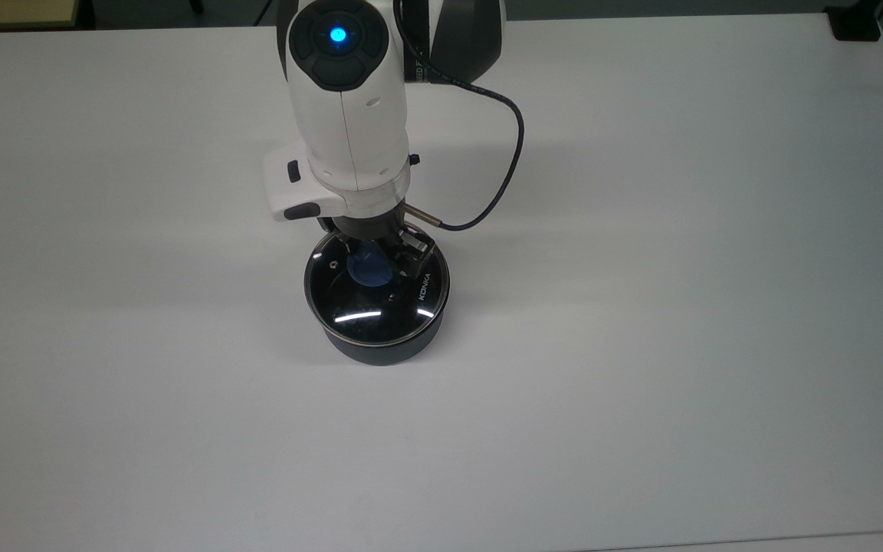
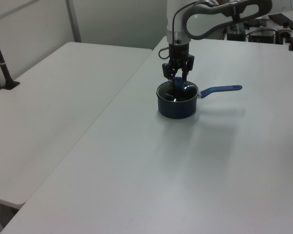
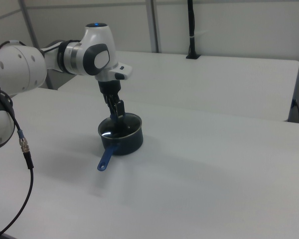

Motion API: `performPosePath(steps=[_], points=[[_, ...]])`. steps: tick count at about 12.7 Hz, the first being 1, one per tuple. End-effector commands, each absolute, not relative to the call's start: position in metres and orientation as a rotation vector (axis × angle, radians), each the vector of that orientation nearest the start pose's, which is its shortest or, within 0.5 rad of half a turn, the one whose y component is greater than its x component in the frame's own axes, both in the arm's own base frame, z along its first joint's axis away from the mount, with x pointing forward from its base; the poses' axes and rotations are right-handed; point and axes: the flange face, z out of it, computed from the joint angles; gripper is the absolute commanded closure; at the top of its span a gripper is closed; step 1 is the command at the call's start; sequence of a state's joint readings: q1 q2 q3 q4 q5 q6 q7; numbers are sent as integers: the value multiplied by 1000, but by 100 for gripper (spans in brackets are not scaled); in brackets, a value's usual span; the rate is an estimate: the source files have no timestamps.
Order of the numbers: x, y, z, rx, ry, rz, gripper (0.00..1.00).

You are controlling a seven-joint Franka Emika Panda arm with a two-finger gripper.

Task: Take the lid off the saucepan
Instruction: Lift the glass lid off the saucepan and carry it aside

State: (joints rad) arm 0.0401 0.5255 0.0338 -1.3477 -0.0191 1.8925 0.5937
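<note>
Glass lid (image 1: pixel 376 295): sits on pan, rim level, white KONKA lettering toward the top view's right
Knob (image 1: pixel 369 266): blue, centre of lid, between the jaws
Pan (image 2: pixel 176 104): dark, mid counter (image 1: pixel 641 307); blue handle (image 2: pixel 219 89) points to the left view's right
Gripper (image 1: pixel 375 259): straight above lid, pointing down
Jaws: closing in on the knob from both sides, not yet gripping it
Cable (image 1: pixel 507 169): dark, loops off wrist to the top view's right
</note>
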Motion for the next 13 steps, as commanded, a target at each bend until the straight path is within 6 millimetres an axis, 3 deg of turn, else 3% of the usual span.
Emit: performPosePath(steps=[1, 2, 8, 11, 13], points=[[713, 45, 429, -3034, 828, -61, 46], [712, 45, 432, -3034, 828, -61, 47], [703, 43, 495, -3005, 831, -141, 49], [695, 45, 512, -3000, 824, -148, 49], [689, 56, 518, -3008, 799, -128, 49]])
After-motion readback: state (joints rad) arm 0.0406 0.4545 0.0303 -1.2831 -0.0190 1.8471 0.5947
